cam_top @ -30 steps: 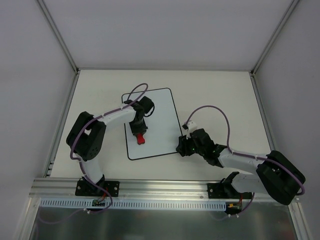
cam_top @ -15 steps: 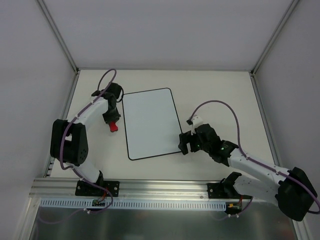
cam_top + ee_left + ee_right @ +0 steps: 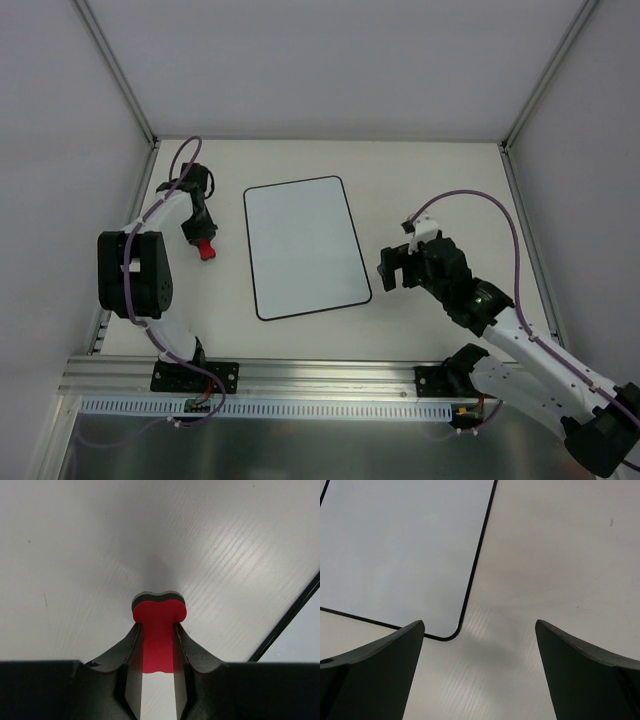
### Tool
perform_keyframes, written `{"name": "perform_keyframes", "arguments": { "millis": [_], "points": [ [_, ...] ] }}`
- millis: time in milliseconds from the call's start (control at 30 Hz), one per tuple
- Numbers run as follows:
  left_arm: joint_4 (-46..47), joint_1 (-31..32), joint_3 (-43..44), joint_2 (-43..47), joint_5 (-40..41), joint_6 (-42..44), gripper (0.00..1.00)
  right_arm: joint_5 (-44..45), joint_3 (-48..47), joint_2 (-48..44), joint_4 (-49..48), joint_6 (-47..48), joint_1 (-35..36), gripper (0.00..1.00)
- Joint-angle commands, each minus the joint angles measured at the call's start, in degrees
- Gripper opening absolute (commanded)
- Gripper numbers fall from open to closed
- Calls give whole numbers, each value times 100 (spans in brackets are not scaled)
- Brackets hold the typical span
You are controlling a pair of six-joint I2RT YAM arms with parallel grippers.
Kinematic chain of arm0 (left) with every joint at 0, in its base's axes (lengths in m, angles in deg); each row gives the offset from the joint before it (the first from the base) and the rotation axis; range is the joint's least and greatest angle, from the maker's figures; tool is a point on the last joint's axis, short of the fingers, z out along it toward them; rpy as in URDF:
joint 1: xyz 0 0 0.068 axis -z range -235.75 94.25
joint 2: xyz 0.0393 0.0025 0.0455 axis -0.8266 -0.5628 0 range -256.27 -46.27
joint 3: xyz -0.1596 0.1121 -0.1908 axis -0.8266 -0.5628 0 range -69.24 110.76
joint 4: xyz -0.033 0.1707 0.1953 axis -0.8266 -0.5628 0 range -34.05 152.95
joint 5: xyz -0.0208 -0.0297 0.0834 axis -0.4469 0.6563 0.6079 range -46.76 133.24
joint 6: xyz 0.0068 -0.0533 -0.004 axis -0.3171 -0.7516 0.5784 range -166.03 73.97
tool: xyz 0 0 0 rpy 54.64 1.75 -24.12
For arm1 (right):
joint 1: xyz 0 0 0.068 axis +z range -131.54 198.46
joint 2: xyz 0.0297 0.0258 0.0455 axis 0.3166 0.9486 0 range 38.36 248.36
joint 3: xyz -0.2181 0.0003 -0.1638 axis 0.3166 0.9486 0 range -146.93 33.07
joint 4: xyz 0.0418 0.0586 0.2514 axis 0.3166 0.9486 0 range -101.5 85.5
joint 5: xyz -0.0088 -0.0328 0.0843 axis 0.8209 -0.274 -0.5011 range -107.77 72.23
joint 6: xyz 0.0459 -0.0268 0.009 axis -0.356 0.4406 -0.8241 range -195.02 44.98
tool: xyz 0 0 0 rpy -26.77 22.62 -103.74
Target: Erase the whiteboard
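Left gripper pinches red eraser beside blank whiteboard; right gripper spread wide. Risk: careless release bounces eraser onto whiteboard.

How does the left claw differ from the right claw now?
The left claw is shut on the red eraser; the right claw is open and empty. The left claw is left of the whiteboard; the right claw is right of it. Both are off the board.

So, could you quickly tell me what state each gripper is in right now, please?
Left gripper: shut on the red eraser.
Right gripper: open, holding nothing.
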Motion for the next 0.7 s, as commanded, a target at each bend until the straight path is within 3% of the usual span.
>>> {"name": "perform_keyframes", "arguments": {
  "millis": [0, 133, 267, 300, 400, 533, 667],
  "points": [
    [157, 32, -193, -112, -238, 138, 24, 410, -401, -319, 337, 322, -162, 99],
    [201, 15, -290, -183, -194, 102, 37, 534, -577, -486, 514, 489, -346, 99],
    [201, 6, -308, 28, -194, 94, 57, 560, -709, -609, 619, 586, -496, 99],
    [193, 6, -290, 89, -211, 102, 67, 569, -788, -627, 637, 604, -514, 99],
    [114, 6, -203, 589, -510, 85, 86, 753, -1025, -750, 786, 630, -619, 99],
    [-149, 6, 131, 1738, -774, 199, 99, 1297, -1762, -724, 1146, 744, -751, 99],
    [-360, 6, 649, 2583, -1247, 471, 99, 2121, -2710, -627, 1155, 1314, -769, 99]
  ]
}}
